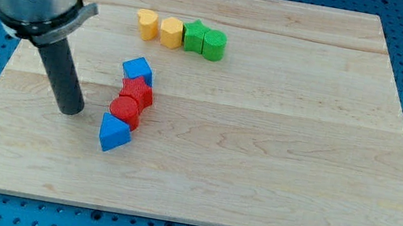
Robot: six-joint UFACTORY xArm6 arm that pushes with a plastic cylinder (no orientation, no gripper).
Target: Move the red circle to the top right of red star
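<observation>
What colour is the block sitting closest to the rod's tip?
Blue: the blue block, just right of my tip in the camera view, touches the red circle.

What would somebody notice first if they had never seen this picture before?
Probably the big grey arm at the view's top left, with its dark rod reaching down so my tip rests just left of a little column of blocks: blue cube, red star, red circle, blue triangle. Next, the row near the view's top: two yellow blocks and two green blocks.
</observation>
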